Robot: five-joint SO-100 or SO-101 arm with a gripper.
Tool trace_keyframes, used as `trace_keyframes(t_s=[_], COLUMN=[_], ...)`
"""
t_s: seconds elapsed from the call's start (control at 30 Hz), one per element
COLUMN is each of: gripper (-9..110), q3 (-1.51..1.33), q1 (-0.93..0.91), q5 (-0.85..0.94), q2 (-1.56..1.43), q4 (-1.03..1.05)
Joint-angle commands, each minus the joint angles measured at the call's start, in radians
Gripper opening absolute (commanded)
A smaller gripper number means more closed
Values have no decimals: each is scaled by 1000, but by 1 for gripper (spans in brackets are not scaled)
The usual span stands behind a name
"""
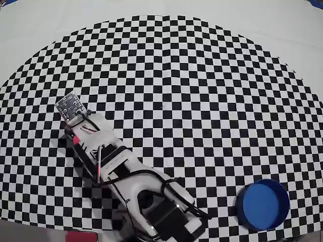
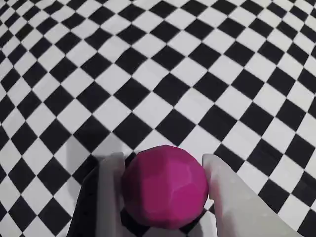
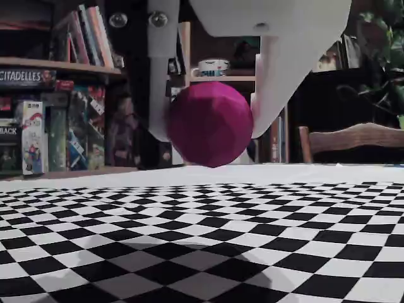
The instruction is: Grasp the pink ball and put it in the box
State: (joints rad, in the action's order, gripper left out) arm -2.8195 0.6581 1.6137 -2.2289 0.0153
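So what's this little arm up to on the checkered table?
The arm's hand is closed on a pink ball, one finger on each side. In the fixed view the ball hangs clear above the checkered mat, so it is lifted. The round blue box sits empty near the mat's lower right edge in the overhead view, well away from the arm at lower left. The ball has yet to be carried there.

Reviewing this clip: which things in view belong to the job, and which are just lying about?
Job:
- pink ball, lifted off the mat between the fingers of the gripper
- box, empty

Lying about:
- checkered mat
- bookshelf with games
- wooden chair
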Motion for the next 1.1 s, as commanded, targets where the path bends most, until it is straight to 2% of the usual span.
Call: trace_keyframes(t_s=[0.0, 0.5, 1.07], gripper=[0, 0, 0], q3=[-2, -18, -18], q1=[-9, -92, -301], q5=[8, 9, 9], q2=[-57, -158, -259], q4=[-11, -11, 5])
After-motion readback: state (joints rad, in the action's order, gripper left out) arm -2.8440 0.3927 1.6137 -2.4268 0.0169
